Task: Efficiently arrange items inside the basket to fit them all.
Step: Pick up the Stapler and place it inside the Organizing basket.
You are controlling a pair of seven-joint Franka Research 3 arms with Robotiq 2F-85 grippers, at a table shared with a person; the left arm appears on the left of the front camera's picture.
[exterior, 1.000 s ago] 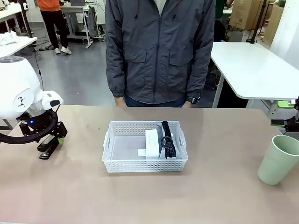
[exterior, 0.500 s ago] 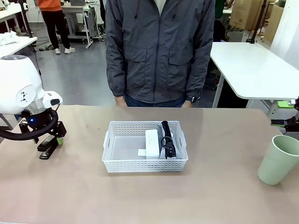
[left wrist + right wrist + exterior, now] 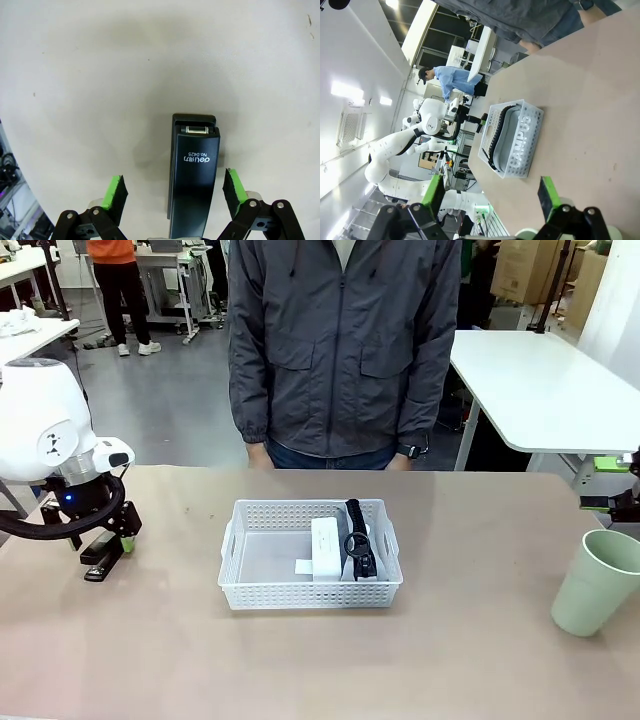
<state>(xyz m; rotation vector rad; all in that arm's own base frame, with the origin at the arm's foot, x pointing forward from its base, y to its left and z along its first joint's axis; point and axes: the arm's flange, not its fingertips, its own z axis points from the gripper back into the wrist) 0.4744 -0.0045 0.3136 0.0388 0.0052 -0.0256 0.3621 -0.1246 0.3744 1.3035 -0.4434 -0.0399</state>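
Left claw (image 3: pixel 173 190) was wide open, pads (image 3: pixel 116 190) either side of the stapler (image 3: pixel 192 165) w/o touching, its long axis running btwn them, by the table's (image 3: pixel 150 660) left edge; basket (image 3: pixel 310 595) well apart, mid-table.

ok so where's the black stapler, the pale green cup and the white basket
black stapler (image 3: pixel 192 182): left wrist view, on its top face near the print.
pale green plastic cup (image 3: pixel 597 585): front view, on its side wall.
white perforated plastic basket (image 3: pixel 310 595): front view, on its near long wall.
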